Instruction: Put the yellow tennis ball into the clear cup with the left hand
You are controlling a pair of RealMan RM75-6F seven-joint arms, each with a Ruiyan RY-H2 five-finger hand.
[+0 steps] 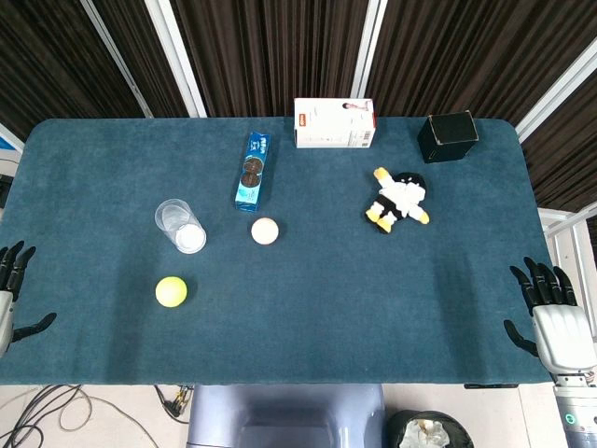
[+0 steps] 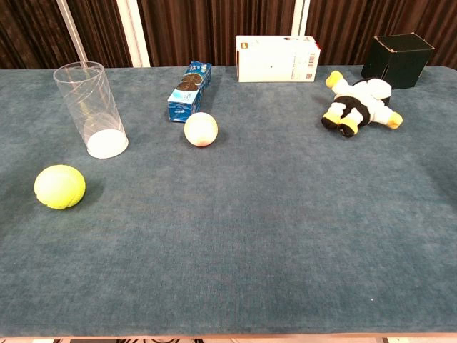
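Observation:
The yellow tennis ball (image 1: 171,291) (image 2: 60,186) lies on the blue table near the front left. Just behind it the clear cup (image 1: 180,226) (image 2: 91,109) stands upright with nothing in it. My left hand (image 1: 11,297) hovers at the table's left edge, well left of the ball, fingers spread and holding nothing. At the right edge my right hand (image 1: 553,316) hovers with fingers apart, also holding nothing. Neither hand shows in the chest view.
A white ball (image 1: 265,231) (image 2: 201,129) sits right of the cup. Behind it lies a blue cookie pack (image 1: 253,170) (image 2: 189,90). A white box (image 1: 334,123), a black box (image 1: 448,136) and a plush penguin (image 1: 398,200) occupy the back right.

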